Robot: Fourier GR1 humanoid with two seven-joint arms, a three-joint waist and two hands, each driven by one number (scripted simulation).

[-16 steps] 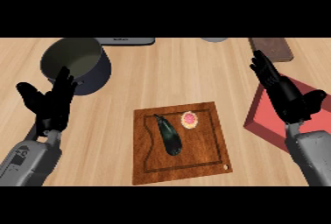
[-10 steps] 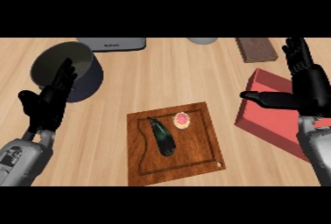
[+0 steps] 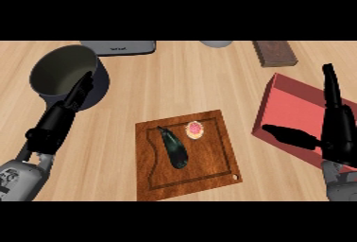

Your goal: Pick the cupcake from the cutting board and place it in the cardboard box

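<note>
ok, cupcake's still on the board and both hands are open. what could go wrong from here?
1. The eggplant lies right beside the cupcake on the board; fingers reaching in could nudge it or catch it too.
2. The right hand hangs over the red box, well off the cupcake; coming back across, it might clip the near wall.
3. The left hand sits by the pot and could bump it.

- One head view looks steeply down onto the wooden counter (image 3: pixel 181 80).
- The forearms enter from the lower edge, left hand (image 3: pixel 59 118) at left, right hand (image 3: pixel 338 127) at right.
- The cutting board (image 3: pixel 209 165) lies near the middle, close below.
- The far things are cut by the upper edge.
</note>
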